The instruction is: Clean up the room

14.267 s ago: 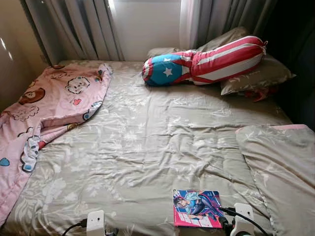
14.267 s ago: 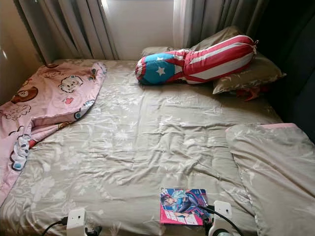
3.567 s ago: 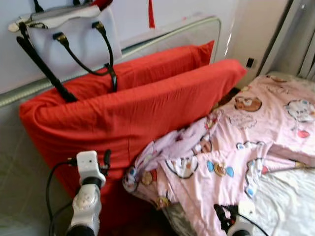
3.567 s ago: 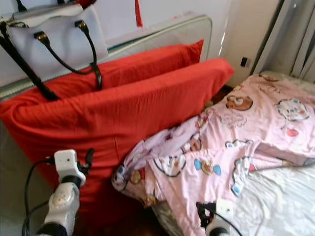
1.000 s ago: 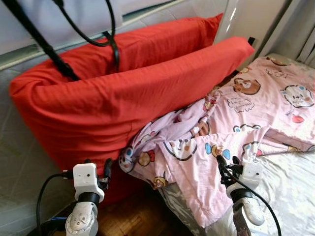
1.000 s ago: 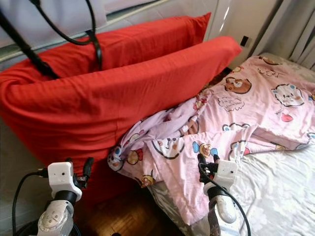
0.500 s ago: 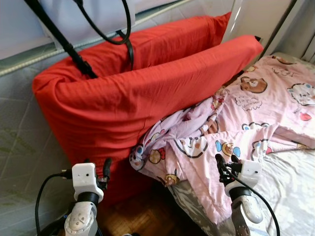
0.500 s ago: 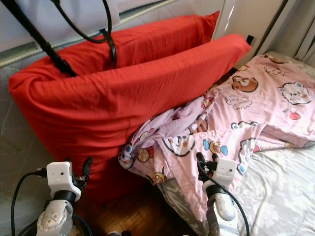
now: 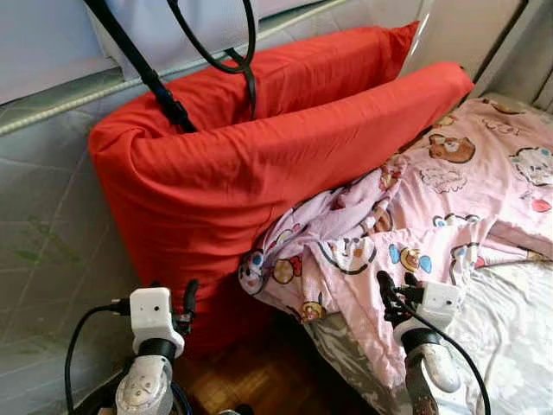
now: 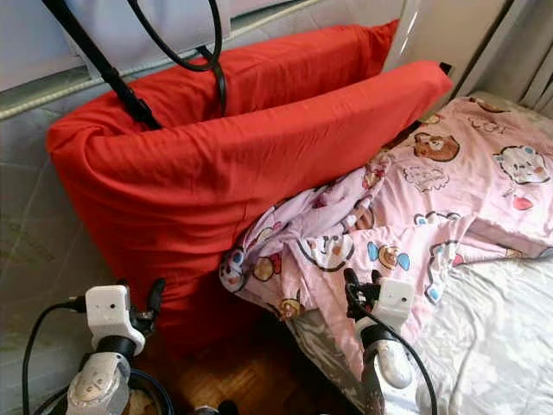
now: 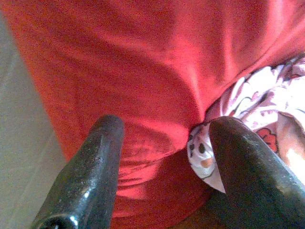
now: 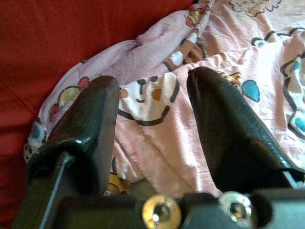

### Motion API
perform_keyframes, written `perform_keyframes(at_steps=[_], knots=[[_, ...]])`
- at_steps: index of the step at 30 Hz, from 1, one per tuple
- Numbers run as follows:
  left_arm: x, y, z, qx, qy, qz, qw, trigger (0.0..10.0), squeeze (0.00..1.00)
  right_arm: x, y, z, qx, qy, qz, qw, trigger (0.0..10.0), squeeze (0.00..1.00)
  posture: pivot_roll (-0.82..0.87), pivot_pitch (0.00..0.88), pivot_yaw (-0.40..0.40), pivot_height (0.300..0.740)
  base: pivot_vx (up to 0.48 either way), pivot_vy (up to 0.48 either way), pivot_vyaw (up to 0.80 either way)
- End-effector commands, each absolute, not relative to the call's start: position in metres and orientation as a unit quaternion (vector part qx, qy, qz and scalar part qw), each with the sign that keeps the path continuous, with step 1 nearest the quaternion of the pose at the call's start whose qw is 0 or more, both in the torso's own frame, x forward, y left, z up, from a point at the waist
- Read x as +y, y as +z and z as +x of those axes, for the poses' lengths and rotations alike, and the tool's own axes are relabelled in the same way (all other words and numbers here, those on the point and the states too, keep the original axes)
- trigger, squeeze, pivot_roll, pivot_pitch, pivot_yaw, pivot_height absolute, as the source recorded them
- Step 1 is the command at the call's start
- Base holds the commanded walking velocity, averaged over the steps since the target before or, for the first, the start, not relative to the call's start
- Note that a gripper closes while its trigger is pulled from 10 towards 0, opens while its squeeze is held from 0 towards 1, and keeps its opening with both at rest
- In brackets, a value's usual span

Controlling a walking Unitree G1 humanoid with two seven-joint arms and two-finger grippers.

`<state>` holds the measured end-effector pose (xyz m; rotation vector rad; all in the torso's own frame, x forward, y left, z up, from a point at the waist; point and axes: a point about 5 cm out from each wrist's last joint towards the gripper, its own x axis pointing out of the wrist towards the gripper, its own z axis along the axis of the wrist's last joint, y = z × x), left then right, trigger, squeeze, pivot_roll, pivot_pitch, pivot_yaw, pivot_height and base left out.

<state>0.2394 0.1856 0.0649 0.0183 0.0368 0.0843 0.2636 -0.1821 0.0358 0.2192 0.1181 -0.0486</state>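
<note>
Right wrist view: open right gripper [image 12: 152,119] well clear of pink blanket [image 12: 200,71].

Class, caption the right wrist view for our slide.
Open right tool above a pink blanket beside a red cushion.

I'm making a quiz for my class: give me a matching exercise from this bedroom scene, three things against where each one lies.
Things:
1. pink cartoon blanket
2. red cushions
3. black bag straps

Places:
A. leaning against the wall beside the bed
B. hanging down over the top of the cushions
C. spilling off the bed's edge

Pairs: 1-C, 2-A, 3-B
</note>
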Motion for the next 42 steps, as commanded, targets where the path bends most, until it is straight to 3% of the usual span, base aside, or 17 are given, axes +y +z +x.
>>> perform_keyframes(at_steps=[1,28,33,42], knots=[[0.1839,0.0639,0.2378,0.023,0.042,0.009,0.999,10.0,0.00,-0.1871,0.0360,0.2612,0.061,-0.034,0.111,0.991,10.0,0.00,-0.08,0.166,-0.022,0.740,0.000,0.000,0.00],[0.1775,0.0638,0.2383,0.023,0.049,-0.023,0.998,10.0,0.00,-0.1919,0.0367,0.2642,0.077,-0.005,0.058,0.995,10.0,0.00,-0.10,0.174,-0.034,0.740,0.000,0.000,0.00],[0.1784,0.0631,0.2375,0.024,0.048,-0.022,0.998,10.0,0.00,-0.1887,0.0368,0.2635,0.071,0.000,0.052,0.996,10.0,0.00,-0.10,0.170,-0.030,0.716,0.000,0.000,0.00],[0.1805,0.0617,0.2357,0.027,0.049,-0.018,0.998,10.0,0.00,-0.1890,0.0338,0.2616,0.075,-0.008,0.057,0.996,10.0,0.00,-0.09,0.160,-0.025,0.716,0.000,0.000,0.00]])
